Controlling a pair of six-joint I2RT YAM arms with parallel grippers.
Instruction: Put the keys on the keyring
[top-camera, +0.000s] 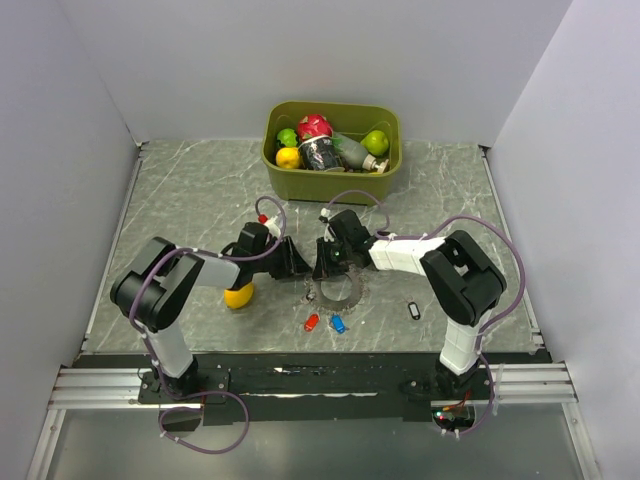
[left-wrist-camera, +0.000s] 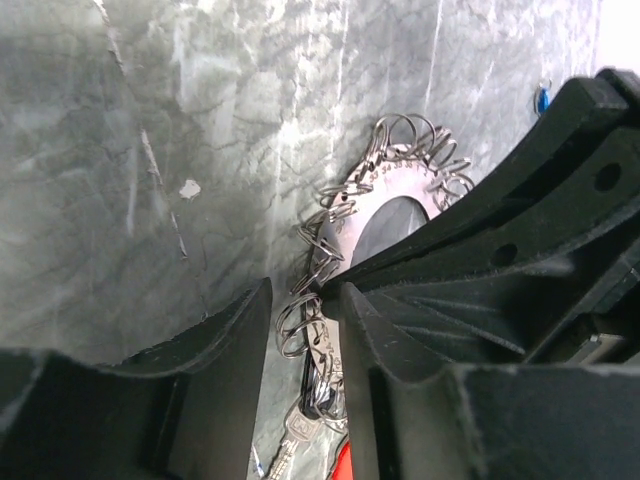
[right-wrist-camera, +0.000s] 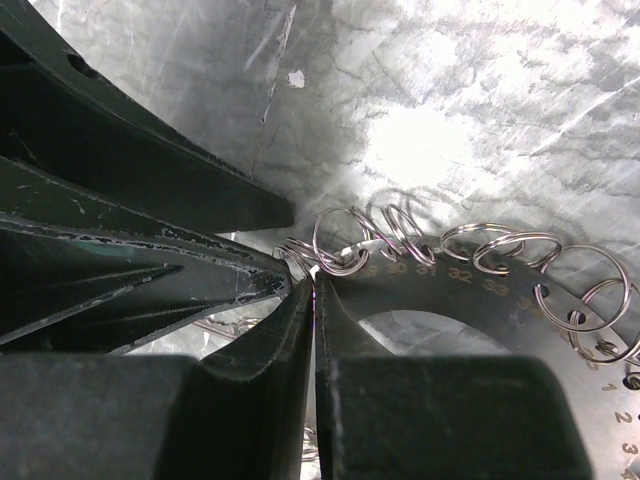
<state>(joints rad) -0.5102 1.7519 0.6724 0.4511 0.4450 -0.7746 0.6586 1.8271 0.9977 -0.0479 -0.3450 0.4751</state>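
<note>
Keyring (right-wrist-camera: 480, 295) rim pinched by right hand (right-wrist-camera: 315, 285), left hand (left-wrist-camera: 300, 290) spread beside it.

The worktop (top-camera: 180, 200) is a grey-green marbled sheet, smooth and semi-gloss; glare patches show in both wrist views. The keyring (right-wrist-camera: 450, 290) is a flat dark grey metal plate, matt, with marked numerals. The split rings (right-wrist-camera: 345, 240) around its rim are bright polished wire. The left gripper (left-wrist-camera: 300, 295) and the right gripper (right-wrist-camera: 313, 290) are black matt plastic with fine layer lines and light scuffs on the fingers. The keys (top-camera: 338, 324), at 6 o'clock of the keyring, have glossy coloured plastic heads. The bin (top-camera: 330, 186), at 12 o'clock, is smooth olive plastic with a dull sheen.
</note>
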